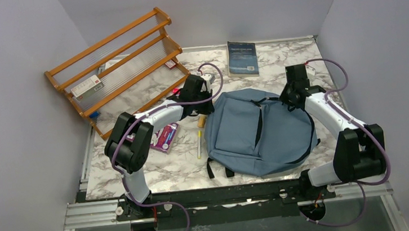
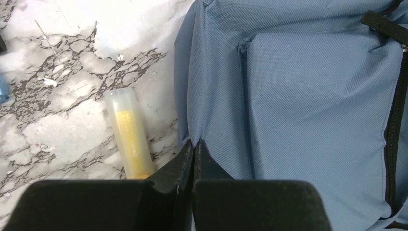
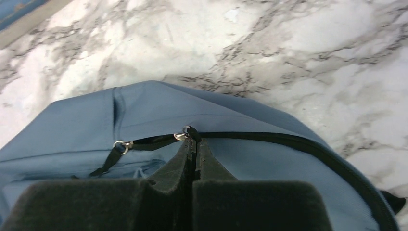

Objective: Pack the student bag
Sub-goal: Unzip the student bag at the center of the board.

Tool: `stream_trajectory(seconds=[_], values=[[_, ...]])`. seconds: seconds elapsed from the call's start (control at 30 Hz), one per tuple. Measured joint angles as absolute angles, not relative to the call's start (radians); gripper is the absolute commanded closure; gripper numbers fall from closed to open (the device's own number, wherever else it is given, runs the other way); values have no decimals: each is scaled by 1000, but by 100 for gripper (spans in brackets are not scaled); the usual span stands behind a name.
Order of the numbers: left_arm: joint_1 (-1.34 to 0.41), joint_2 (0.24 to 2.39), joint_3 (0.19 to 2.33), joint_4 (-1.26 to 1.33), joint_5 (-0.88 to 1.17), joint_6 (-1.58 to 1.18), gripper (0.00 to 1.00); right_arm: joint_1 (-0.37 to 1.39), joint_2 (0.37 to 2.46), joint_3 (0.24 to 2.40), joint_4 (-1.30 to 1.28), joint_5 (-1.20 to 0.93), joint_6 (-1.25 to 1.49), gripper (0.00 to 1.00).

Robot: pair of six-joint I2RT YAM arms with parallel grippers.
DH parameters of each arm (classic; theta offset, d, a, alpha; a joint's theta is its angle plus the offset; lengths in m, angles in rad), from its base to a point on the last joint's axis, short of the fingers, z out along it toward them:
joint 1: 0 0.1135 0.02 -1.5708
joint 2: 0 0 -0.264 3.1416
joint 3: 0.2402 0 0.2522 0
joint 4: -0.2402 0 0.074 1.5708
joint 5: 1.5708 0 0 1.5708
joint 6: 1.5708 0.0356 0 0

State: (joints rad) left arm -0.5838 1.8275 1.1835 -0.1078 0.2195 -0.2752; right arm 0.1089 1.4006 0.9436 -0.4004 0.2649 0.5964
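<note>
The student bag, dusty-blue with a black zipper, lies flat in the middle of the marble table. My left gripper is at the bag's left edge. In the left wrist view that gripper is shut, pinching a fold of the bag's fabric. My right gripper is at the bag's far right rim. In the right wrist view it is shut on a black zipper pull on the zipper line of the bag. A second pull hangs to the left, with a short open gap between them.
A yellow tube lies just left of the bag beside my left fingers. A pen and a pink packet lie further left. A wooden rack leans at the back left. A dark blue book lies at the back.
</note>
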Motion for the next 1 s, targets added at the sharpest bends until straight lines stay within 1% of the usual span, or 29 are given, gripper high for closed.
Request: stream_trajectory(seconds=[0.43, 0.53, 0.57, 0.6, 0.77, 0.87, 1.0], values=[[-584, 1827, 1184, -115, 193, -276, 100, 82, 1402, 905, -451, 486, 541, 100], [-585, 1827, 1184, -115, 190, -276, 100, 79, 1402, 896, -467, 507, 541, 100], [-585, 1827, 1184, -115, 190, -276, 98, 78, 1400, 894, -467, 505, 540, 100], [-585, 1827, 1184, -115, 190, -276, 87, 77, 1396, 894, -468, 498, 540, 99], [-585, 1779, 1172, -133, 154, -263, 48, 72, 1309, 862, -444, 366, 517, 99], [-585, 1688, 1168, -146, 118, -260, 36, 72, 1241, 831, -423, 291, 511, 99], [-627, 1566, 1173, -142, 59, -266, 29, 72, 1193, 818, -420, 252, 502, 99]])
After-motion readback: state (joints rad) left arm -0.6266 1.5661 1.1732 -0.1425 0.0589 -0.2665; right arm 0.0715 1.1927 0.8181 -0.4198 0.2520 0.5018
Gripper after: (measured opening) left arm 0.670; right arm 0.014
